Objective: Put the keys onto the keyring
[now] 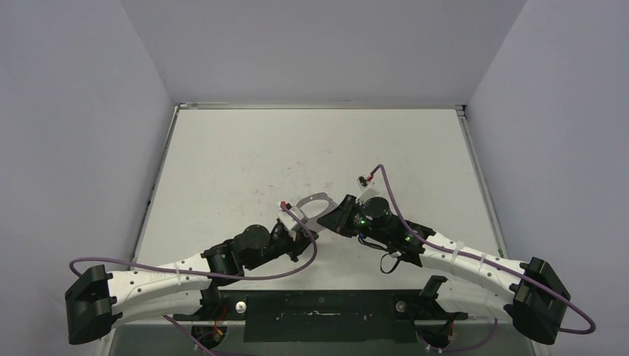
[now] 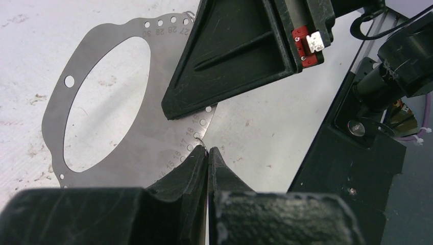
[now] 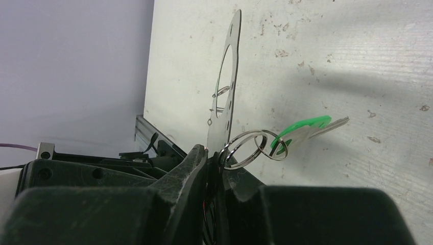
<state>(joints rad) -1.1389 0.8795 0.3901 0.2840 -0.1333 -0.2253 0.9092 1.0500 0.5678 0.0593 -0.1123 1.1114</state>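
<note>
The keyring (image 2: pixel 127 153) is a thin pale-grey metal plate with an oval opening and small numbered holes along its rim. It hovers over the table between both grippers (image 1: pixel 315 202). My right gripper (image 3: pixel 213 150) is shut on the keyring's (image 3: pixel 230 76) lower edge and holds it edge-on. A silver split ring (image 3: pixel 245 148) hangs right beside these jaws and carries the green key (image 3: pixel 301 127). My left gripper (image 2: pixel 208 149) is shut at the plate's rim by holes 17 and 18. A fine wire curl pokes from its tips. The blue key is out of view.
A second small wire ring (image 3: pixel 220 92) sits in a hole higher on the plate. The right gripper's finger (image 2: pixel 230 61) lies over the plate's upper right. A raised rail (image 1: pixel 475 170) borders the white table (image 1: pixel 245 156), grey walls beyond. Purple cables (image 1: pixel 393 200) loop over both arms.
</note>
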